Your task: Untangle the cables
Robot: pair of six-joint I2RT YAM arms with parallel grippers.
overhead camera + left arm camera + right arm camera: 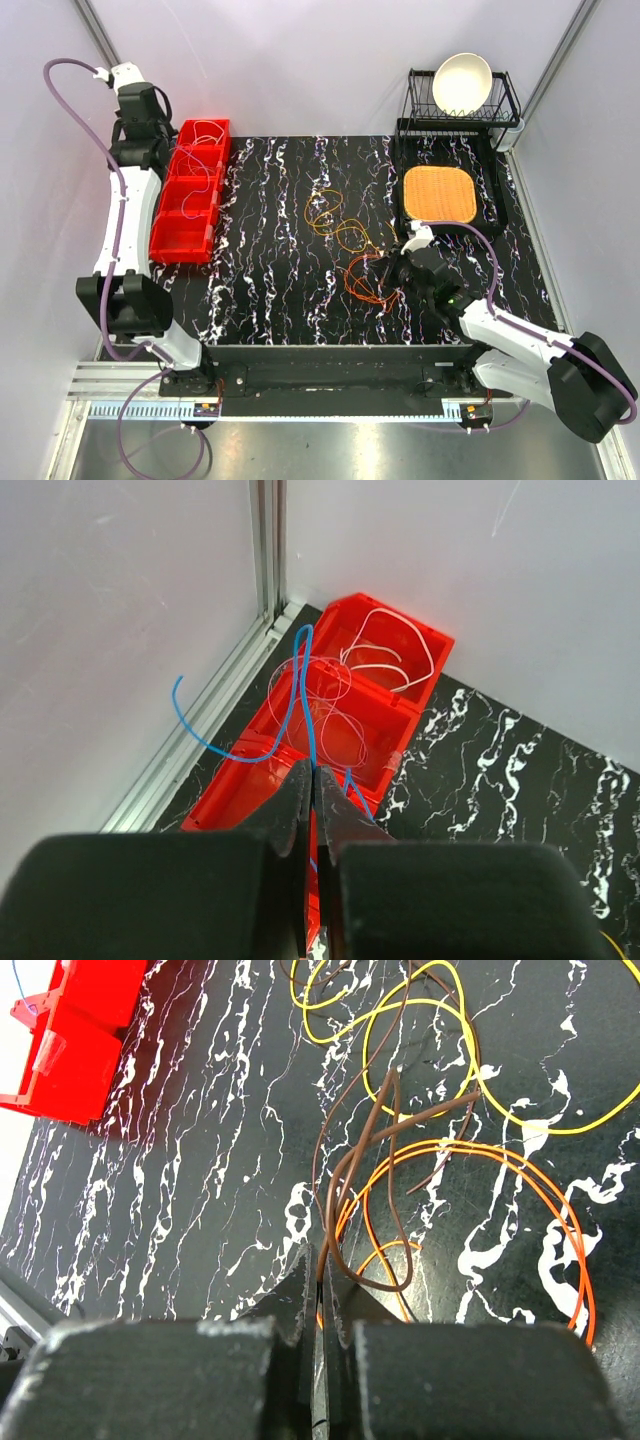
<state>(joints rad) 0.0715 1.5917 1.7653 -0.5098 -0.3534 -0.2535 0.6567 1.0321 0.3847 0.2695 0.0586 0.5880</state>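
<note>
Because, on the marbled table (260,250), right of the red bins (190,205), the cables (345,238) lie in crossed orange and yellow loops, we judge that a pull could drag the whole heap and tighten it. Our right gripper (320,1265) is clamped on a brown cable (335,1175) there; our left gripper (312,780), over the far-left bins, pinches a blue cable (299,690).

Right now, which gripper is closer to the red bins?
Left. The left gripper, shut on the blue cable, hangs over the red bins; the right gripper, shut on the brown cable, is across the table.
</note>
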